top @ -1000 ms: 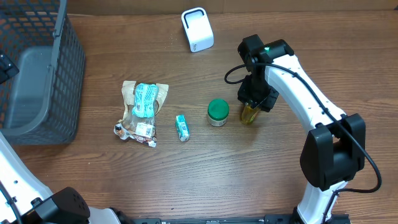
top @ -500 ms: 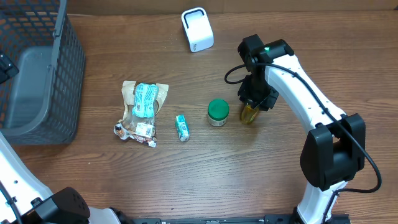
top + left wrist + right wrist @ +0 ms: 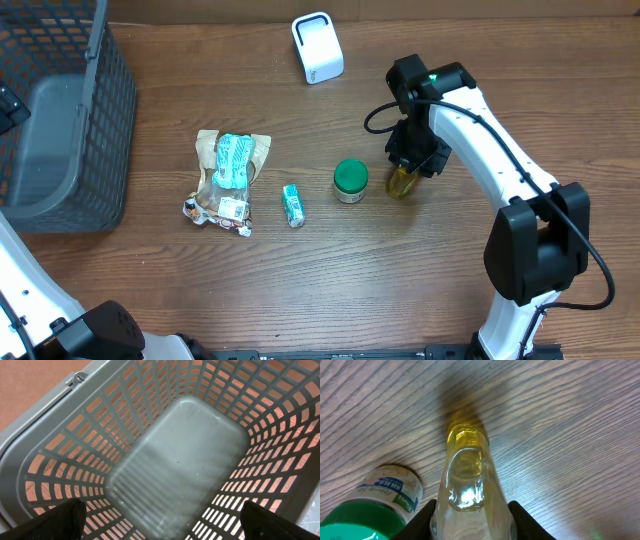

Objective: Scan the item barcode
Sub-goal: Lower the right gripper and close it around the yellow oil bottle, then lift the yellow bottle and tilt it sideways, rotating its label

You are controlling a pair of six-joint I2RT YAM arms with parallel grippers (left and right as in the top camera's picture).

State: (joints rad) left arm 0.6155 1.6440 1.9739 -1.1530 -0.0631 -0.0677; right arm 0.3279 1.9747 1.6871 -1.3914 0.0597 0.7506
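Right wrist, bottle [image 3: 467,475] pinched by right gripper [image 3: 471,520]

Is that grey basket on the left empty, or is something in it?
Empty: the left wrist view looks straight into the basket and shows only its bare grey floor.

Grey mesh basket [image 3: 112,110] at left edge of counter [image 3: 320,290]; crumpled snack bag [image 3: 228,180], small green packet [image 3: 292,204] and green-lidded jar [image 3: 350,181] in a row, apart, mid-counter.
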